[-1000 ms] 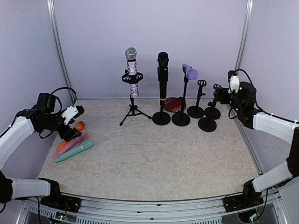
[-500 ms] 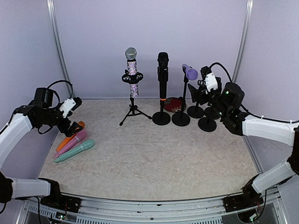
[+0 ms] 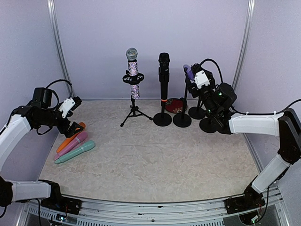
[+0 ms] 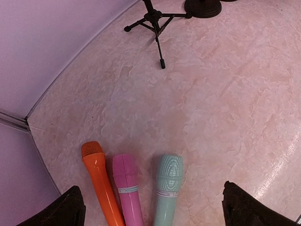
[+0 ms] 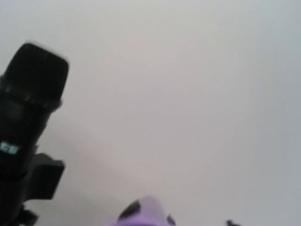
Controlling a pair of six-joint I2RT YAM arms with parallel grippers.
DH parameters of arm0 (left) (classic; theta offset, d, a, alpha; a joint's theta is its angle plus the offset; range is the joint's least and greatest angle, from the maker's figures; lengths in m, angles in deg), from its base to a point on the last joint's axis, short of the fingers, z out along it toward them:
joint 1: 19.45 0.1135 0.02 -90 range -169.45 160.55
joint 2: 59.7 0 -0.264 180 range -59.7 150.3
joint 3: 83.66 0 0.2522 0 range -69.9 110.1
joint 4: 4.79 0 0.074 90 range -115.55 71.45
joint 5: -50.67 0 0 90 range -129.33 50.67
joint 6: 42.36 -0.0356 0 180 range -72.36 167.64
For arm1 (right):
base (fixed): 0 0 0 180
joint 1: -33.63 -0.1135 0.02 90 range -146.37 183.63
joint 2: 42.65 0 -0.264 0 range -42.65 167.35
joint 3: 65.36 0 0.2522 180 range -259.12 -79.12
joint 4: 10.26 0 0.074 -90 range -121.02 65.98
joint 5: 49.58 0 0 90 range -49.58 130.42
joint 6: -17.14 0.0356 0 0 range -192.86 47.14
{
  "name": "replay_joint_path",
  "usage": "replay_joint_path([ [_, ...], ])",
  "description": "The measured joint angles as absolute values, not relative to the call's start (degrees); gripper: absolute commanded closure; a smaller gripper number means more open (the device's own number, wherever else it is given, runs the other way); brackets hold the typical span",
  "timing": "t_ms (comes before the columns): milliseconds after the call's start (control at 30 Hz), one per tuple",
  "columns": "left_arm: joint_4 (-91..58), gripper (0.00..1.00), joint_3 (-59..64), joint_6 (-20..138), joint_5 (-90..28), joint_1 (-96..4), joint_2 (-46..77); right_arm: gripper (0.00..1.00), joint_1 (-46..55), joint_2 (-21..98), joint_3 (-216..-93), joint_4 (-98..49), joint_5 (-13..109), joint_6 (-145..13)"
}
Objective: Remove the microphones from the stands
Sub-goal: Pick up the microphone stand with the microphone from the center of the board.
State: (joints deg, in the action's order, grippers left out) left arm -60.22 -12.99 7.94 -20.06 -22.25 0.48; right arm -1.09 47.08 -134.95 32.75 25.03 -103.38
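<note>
The left arm (image 3: 16, 129) and right arm (image 3: 256, 123) share white shell links joined by black joints. A thin black cable (image 3: 212, 63) loops above each wrist, next to a small white camera housing (image 3: 202, 79). The left claw (image 4: 149, 209) has matte black fingers (image 4: 61, 209). The bases (image 3: 242, 203) are black.

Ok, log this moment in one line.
left gripper open over loose microphones | right gripper at purple microphone on stand, grip unclear

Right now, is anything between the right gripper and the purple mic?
Nothing visible. The right gripper is close up to the purple mic, and the black mic stands off to the side, not between them.
</note>
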Motion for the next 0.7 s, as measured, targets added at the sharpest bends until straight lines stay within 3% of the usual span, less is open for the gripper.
replay_joint_path([
  [300,-60.94,0.01,-12.58,7.76,-19.54,-22.15,-0.26,0.78,-1.13,46.66,-135.44,32.95,24.83,-105.37],
  [700,-61.56,0.01,-11.88,7.79,-17.39,-22.19,-0.31,0.95,-1.48,33.88,-135.41,15.18,32.46,-98.27],
])
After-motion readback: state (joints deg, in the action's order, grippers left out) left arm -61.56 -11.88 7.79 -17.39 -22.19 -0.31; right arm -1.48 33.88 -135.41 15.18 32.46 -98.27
